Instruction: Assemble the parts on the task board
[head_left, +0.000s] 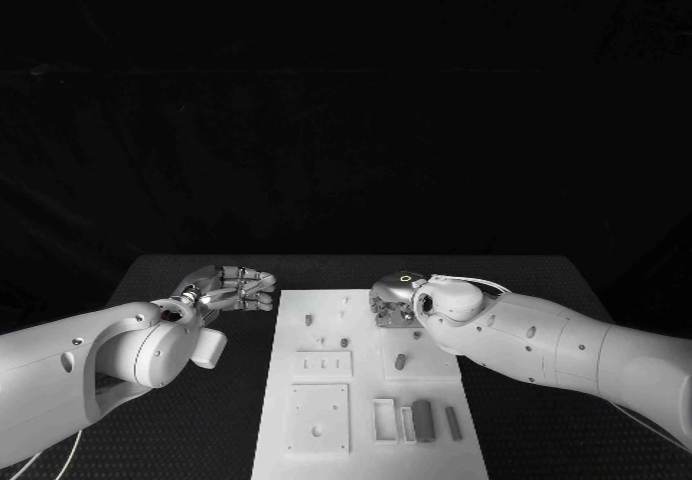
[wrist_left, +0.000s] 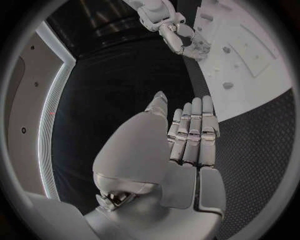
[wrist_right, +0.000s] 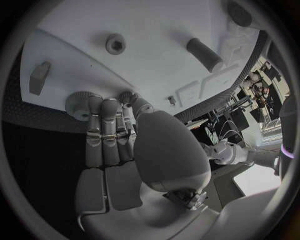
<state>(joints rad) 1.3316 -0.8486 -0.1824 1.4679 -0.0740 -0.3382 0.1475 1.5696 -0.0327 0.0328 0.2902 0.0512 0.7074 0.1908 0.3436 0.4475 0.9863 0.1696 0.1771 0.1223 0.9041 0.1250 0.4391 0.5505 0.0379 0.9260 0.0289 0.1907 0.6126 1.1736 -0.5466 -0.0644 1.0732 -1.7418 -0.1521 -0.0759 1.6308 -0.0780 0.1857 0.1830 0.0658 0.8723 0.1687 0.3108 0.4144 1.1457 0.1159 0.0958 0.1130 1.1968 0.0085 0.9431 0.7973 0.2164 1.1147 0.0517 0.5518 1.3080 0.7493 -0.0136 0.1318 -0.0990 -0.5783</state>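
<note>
From the head view we saw the white board (head_left: 369, 380) lying in the middle of the black counter (head_left: 534, 275), with small grey parts on it: a short peg (head_left: 400, 361) just beside our right arm, and darker bars (head_left: 424, 420) near the board's near edge. Our left hand (head_left: 235, 287) hung off the board's far left corner, its fingers held straight, holding nothing we could see. Our right hand (head_left: 392, 303) sat over the board's far right portion, largely hidden behind its own wrist.

From the left wrist view we saw our left hand (wrist_left: 187, 135) with fingers held straight and close together, not touching the board, and carrying nothing. The right hand (wrist_left: 184, 40) appeared across the board's edge.

From the right wrist view we saw our right hand (wrist_right: 109, 130) with fingers side by side, their tips at the board's edge next to a ridged, gear-like wheel (wrist_right: 79, 104); we could not tell whether they gripped it. A dark cylinder (wrist_right: 204, 54), a round bushing (wrist_right: 115, 43) and a small block (wrist_right: 39, 77) lay farther onto the board.

We judged these parts to be light, rigid and smooth, likely to roll or skid, so best pinched across their sides.
</note>
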